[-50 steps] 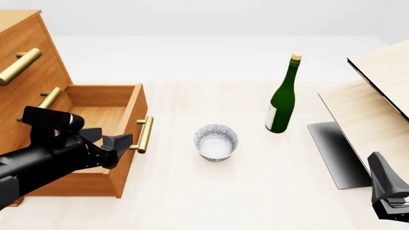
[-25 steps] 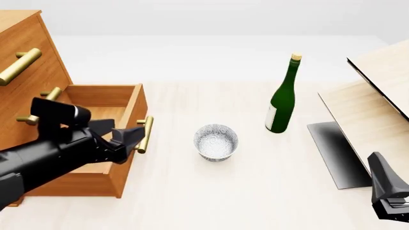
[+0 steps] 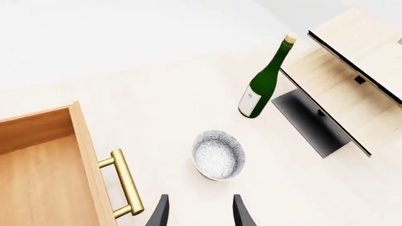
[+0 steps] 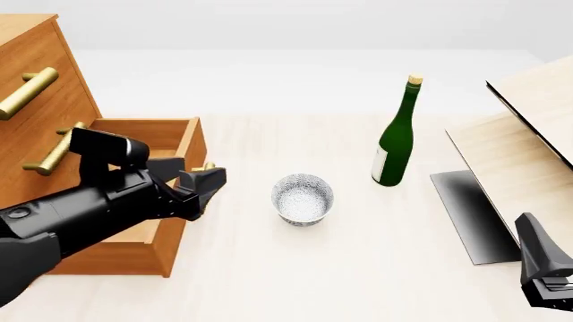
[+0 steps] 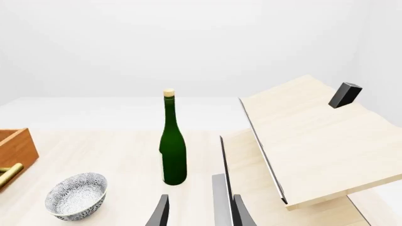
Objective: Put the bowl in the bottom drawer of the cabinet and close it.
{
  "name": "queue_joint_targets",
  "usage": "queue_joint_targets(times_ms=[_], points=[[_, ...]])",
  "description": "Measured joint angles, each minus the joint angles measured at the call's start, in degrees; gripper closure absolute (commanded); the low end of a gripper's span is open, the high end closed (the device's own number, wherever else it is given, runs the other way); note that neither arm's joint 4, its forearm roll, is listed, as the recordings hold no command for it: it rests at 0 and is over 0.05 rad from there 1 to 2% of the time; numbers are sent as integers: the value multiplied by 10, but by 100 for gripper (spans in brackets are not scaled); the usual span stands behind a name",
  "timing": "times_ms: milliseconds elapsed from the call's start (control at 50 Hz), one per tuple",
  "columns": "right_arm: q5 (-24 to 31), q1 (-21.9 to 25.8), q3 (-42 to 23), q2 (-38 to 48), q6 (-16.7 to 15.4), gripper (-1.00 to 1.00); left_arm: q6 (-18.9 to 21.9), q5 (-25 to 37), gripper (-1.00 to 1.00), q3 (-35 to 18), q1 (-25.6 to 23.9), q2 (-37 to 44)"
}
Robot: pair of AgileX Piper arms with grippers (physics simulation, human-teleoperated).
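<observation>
The speckled white bowl (image 4: 302, 198) (image 3: 218, 155) (image 5: 76, 196) stands upright on the table, right of the cabinet (image 4: 40, 74). The bottom drawer (image 4: 143, 133) (image 3: 37, 174) is pulled out, and the part of its inside not hidden by the arm holds nothing. My left gripper (image 4: 198, 178) (image 3: 201, 214) hovers open over the drawer's front corner and hides most of its brass handle (image 3: 125, 181) in the front view. It is left of the bowl and holds nothing. My right gripper (image 4: 543, 268) (image 5: 199, 214) is open and low at the near right.
A green bottle (image 4: 394, 137) (image 3: 261, 82) stands behind and right of the bowl. A slanted pale wood board (image 4: 524, 144) over a dark panel (image 4: 470, 215) fills the right side. Two shut upper drawers with brass handles (image 4: 27, 94) sit above the open one.
My left arm has swung right and slightly up, from beside the drawer handle to over the drawer's front corner, nearer the bowl. The right arm, bowl and drawer have not moved.
</observation>
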Motion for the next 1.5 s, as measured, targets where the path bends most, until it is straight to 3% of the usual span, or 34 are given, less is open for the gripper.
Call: queue_joint_targets(times_ms=[1500], points=[[0,0,0,0,0,-100,-69,-159,-100,-89,-1,245]])
